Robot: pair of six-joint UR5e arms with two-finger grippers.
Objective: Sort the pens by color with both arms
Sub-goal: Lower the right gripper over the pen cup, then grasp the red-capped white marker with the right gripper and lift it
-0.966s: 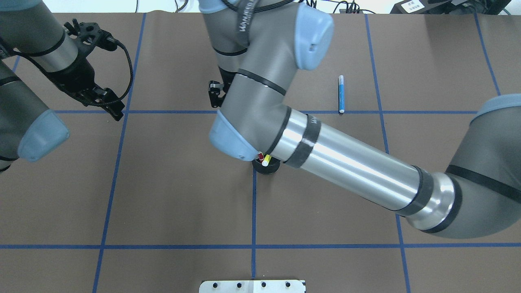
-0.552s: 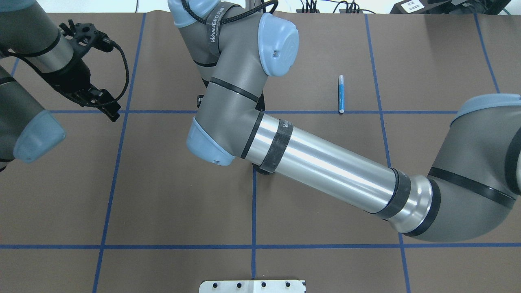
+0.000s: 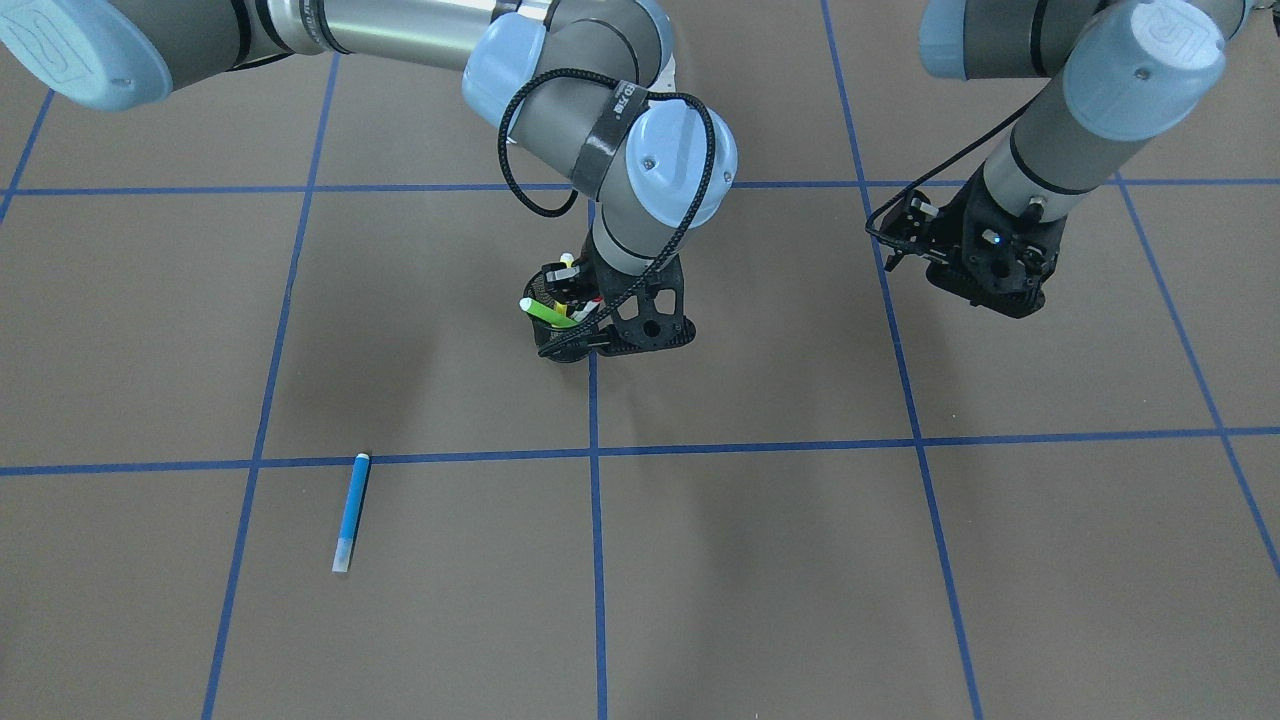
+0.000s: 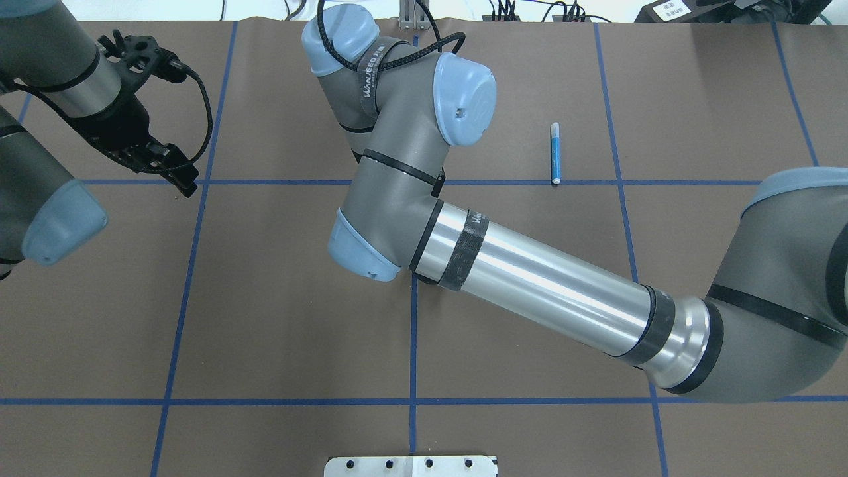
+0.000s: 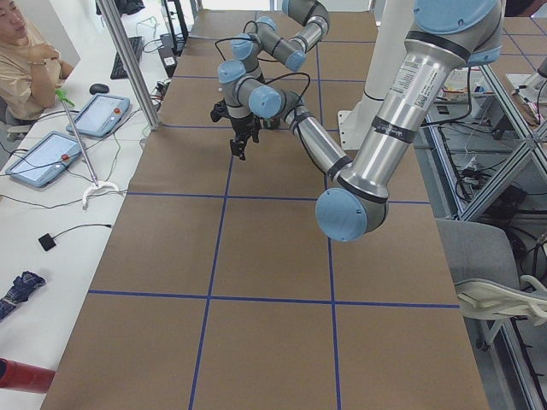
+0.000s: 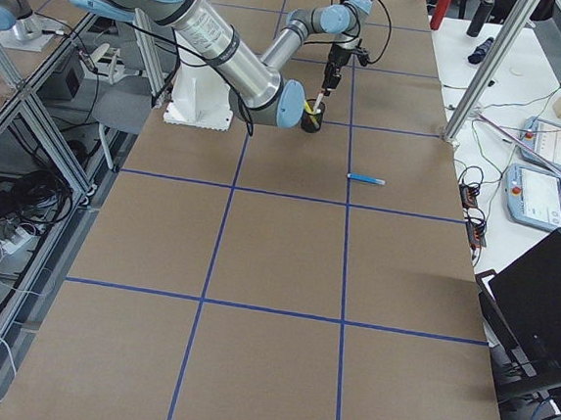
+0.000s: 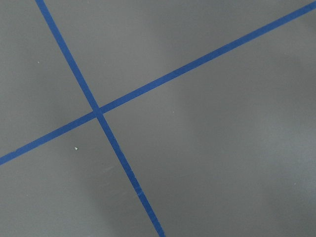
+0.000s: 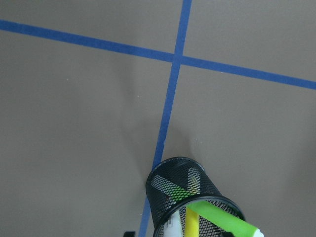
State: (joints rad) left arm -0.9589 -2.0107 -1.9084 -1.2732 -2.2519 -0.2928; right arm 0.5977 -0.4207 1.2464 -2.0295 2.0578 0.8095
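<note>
A black mesh cup (image 3: 556,335) stands on the centre tape line and holds a green pen (image 3: 547,311), a yellow pen (image 3: 567,262) and a white-barrelled pen (image 8: 170,230). The blue pen (image 3: 350,512) lies alone on the brown mat, and it also shows in the overhead view (image 4: 555,154). My right gripper (image 6: 328,77) hangs right over the cup. It is partly open. My left gripper (image 4: 187,184) hovers over a tape crossing, far from the pens. It is open.
My right forearm (image 4: 543,285) stretches across the table's middle and hides the cup from overhead. A white mounting plate (image 4: 411,466) sits at the near edge. An operator (image 5: 30,60) and tablets are at a side table.
My right arm's wrist swung left, then partly back. It now covers the cup, whose pens showed one second ago. The left arm and the blue pen have stayed in place.
</note>
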